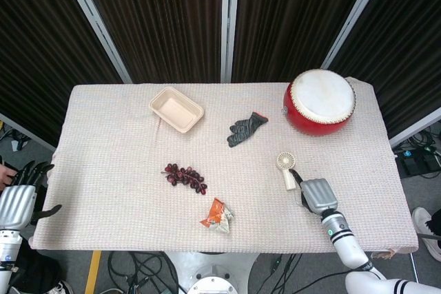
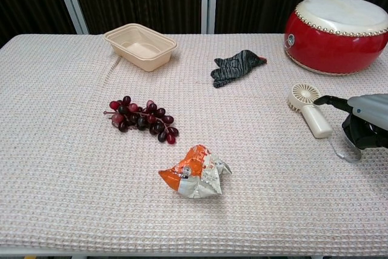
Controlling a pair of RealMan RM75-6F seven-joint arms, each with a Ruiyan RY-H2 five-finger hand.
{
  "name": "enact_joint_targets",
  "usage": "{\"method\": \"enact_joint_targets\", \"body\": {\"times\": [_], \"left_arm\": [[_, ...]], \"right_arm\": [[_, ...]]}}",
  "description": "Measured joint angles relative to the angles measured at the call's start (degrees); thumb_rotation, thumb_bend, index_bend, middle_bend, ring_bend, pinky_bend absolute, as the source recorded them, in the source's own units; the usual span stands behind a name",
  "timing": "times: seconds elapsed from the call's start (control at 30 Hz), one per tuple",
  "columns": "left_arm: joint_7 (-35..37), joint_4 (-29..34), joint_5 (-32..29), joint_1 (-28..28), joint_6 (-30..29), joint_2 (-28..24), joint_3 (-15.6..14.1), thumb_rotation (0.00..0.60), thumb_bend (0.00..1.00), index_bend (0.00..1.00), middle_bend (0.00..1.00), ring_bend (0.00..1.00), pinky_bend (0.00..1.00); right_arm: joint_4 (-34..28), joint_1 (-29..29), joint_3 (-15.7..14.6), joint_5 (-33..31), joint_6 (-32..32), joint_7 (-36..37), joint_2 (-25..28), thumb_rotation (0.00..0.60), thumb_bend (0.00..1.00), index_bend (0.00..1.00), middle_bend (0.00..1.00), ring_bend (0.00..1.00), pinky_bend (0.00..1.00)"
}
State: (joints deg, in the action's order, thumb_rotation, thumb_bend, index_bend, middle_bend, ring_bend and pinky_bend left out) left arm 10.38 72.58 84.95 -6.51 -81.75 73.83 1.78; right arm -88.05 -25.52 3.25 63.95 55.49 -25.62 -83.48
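Note:
My right hand (image 1: 315, 194) (image 2: 364, 121) hovers low over the table just right of a small white handheld fan (image 1: 286, 168) (image 2: 310, 109). One dark finger stretches toward the fan's handle; the other fingers curl under the grey back of the hand. It holds nothing that I can see. The fan's grey wrist strap (image 2: 345, 144) lies beneath the hand. My left hand (image 1: 21, 197) hangs off the table's left edge with its fingers apart and nothing in it; the chest view does not show it.
A red drum (image 1: 320, 102) (image 2: 338, 25) stands at the back right. A dark glove (image 1: 246, 129) (image 2: 235, 67), a beige tray (image 1: 176, 109) (image 2: 140, 46), a bunch of dark grapes (image 1: 185, 177) (image 2: 142, 118) and a crumpled orange wrapper (image 1: 218, 215) (image 2: 195, 173) lie on the cloth.

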Motion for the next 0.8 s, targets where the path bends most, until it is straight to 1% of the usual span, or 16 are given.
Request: {"method": "enact_joint_targets", "body": {"times": [0.43, 0.8], "left_arm": [[0.0, 0.2, 0.1, -0.1, 0.0, -0.2, 0.0, 0.600, 0.00, 0.16, 0.11, 0.01, 0.15], [0.0, 0.2, 0.1, -0.1, 0.0, -0.3, 0.0, 0.600, 0.00, 0.15, 0.11, 0.01, 0.15]], "right_arm": [[-0.1, -0.6, -1.1, -2.2, -0.2, -1.3, -0.2, 0.600, 1.00, 0.00, 0.79, 0.74, 0.77], [0.7, -1.5, -1.4, -4.2, -3.0, 1.0, -0.3, 0.600, 1.00, 0.00, 0.79, 0.74, 0.77]]}}
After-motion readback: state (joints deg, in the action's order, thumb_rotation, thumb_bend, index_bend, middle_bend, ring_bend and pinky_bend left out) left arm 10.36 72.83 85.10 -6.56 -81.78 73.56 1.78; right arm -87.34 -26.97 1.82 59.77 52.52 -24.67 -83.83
